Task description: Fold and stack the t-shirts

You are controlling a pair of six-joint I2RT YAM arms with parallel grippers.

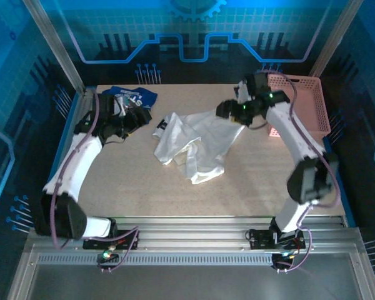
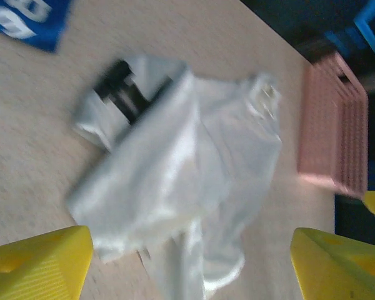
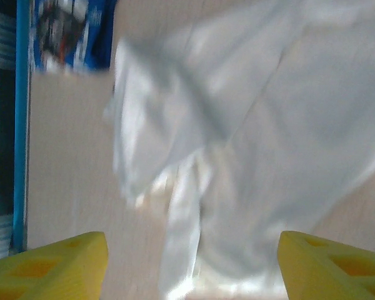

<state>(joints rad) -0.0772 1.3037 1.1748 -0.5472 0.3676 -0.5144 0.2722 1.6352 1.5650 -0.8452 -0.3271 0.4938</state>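
Blue t-shirt [image 1: 139,97] partly behind left arm [image 1: 81,159]; white t-shirt [image 3: 250,137] motion-blurred.

1. White t-shirt [image 1: 197,145]: soft cloth, creased, with a faint sheen
2. Blue t-shirt [image 1: 134,97]: matt cloth bearing white printed lettering
3. Tabletop [image 1: 250,181]: beige, finely speckled, matt and smooth
4. Basket [image 1: 306,103]: pink plastic lattice
5. Left tool [image 2: 190,250] and right tool [image 3: 192,250]: fingers [image 2: 40,265] of matt yellow plastic, one face finely ribbed
6. Arm links [image 1: 75,169]: white casing, smooth, lightly glossy
7. Rails [image 1: 194,228] at the near edge: ribbed bare metal
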